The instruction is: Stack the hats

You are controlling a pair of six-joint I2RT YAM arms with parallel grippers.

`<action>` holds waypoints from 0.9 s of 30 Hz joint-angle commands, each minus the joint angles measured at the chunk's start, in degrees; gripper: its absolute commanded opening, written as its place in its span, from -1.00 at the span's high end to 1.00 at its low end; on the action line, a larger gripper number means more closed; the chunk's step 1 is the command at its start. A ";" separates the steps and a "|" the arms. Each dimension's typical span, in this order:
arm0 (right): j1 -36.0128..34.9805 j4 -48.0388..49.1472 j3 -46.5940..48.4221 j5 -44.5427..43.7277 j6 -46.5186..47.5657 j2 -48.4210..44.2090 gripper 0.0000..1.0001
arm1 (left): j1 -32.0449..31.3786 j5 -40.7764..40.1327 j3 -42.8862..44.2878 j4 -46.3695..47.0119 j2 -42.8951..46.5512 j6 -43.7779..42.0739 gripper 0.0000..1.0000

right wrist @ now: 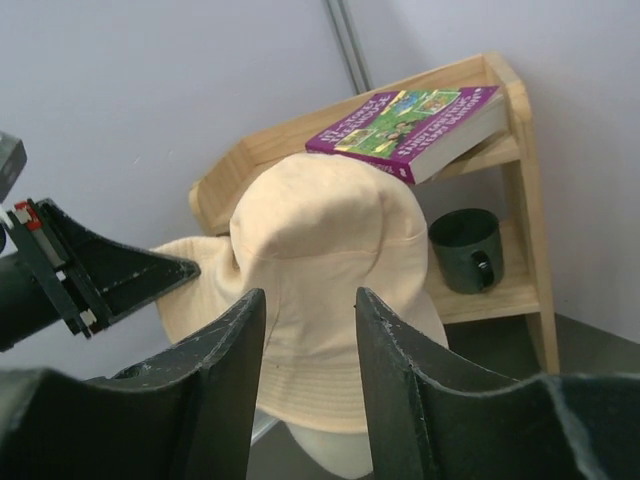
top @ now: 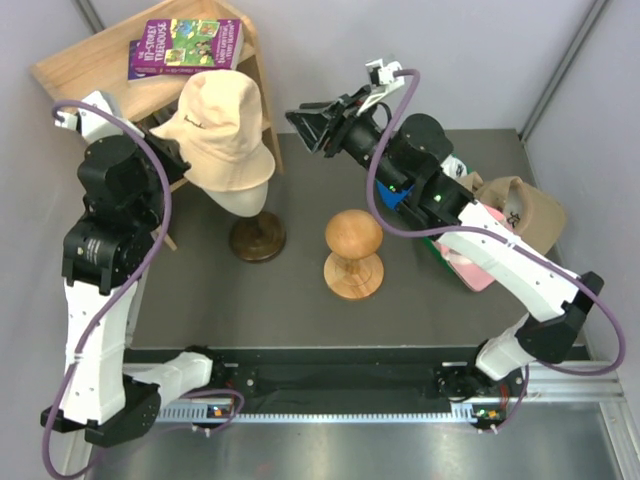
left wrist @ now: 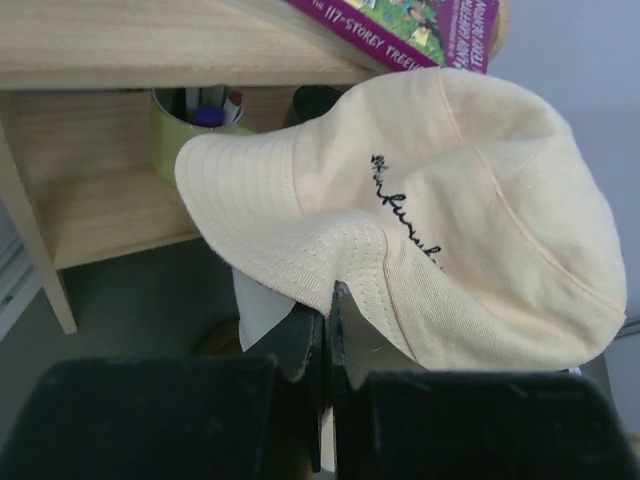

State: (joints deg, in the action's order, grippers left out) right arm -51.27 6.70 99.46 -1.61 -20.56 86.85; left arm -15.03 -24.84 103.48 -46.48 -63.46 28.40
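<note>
A pale peach hat (top: 222,125) sits on the cream head form (top: 243,200) at the back left. My left gripper (top: 172,152) is shut on the hat's brim; in the left wrist view the fingertips (left wrist: 340,300) pinch the brim's edge of the peach hat (left wrist: 450,200). My right gripper (top: 308,122) hangs open to the right of the hat, apart from it, with nothing between its fingers (right wrist: 400,340); the peach hat (right wrist: 320,240) shows behind them. At the right, under the right arm, lie a khaki-tan hat (top: 525,210), a pink hat (top: 472,270) and a blue hat (top: 432,245).
A wooden shelf (top: 85,68) stands at the back left with a purple book (top: 190,45) on top, a dark green mug (right wrist: 465,248) and a cup of pens (left wrist: 195,125) inside. A mushroom-shaped wooden stand (top: 352,250) stands mid-table, beside the head form's dark base (top: 257,238).
</note>
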 commanded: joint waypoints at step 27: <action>2.05 -5.29 -1.20 -0.07 5.44 -1.16 -0.17 | 0.52 -1.98 -38.08 13.23 18.98 23.89 1.00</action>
State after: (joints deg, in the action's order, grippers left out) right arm -49.78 2.79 96.05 -5.48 -16.01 83.64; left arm -14.96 -26.37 69.06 -36.14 -46.19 50.52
